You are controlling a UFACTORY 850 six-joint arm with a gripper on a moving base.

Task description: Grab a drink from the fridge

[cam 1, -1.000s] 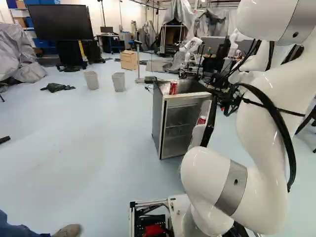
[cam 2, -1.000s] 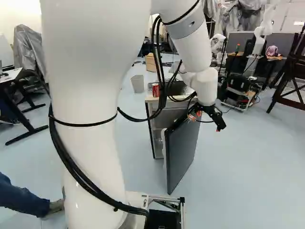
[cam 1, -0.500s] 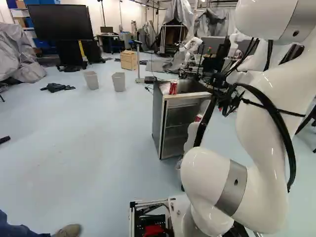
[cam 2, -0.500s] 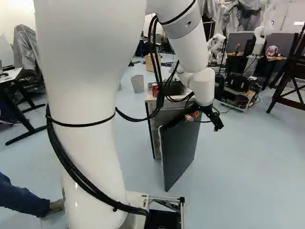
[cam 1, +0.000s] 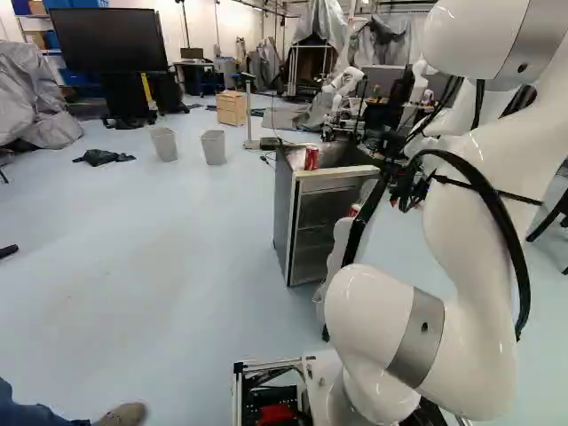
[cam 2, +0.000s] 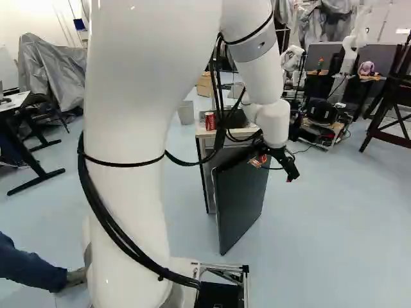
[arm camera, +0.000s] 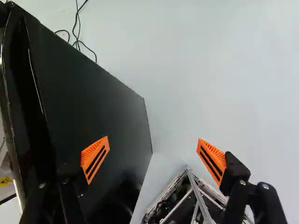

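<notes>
In the right base view my gripper (cam 2: 290,169) hangs beside the upper edge of the open fridge door (cam 2: 241,205). In the wrist view the gripper (arm camera: 153,155) is open, nothing held; one finger overlaps the door's dark outer face (arm camera: 103,107), the other is over the floor. Whether it touches the door I cannot tell. The fridge (cam 1: 286,213) stands ahead, its interior partly visible in the left base view. A red can (cam 1: 311,158) stands on top. Behind the arm, another red can (cam 1: 355,210) shows only in part, at the door's inner side.
Close to the gripper is a metal frame (arm camera: 189,196), in the wrist view. Two grey bins (cam 1: 213,147) and a wooden drawer box (cam 1: 232,107) stand beyond the fridge. Another robot (cam 1: 343,82) is farther back. At the right base view's right stands a dark wooden stand (cam 2: 388,96).
The fridge door has swung somewhat toward shut, its free edge shifting left in the right base view. My arm has shifted, and the gripper has moved slightly left there with the door. The base has not moved.
</notes>
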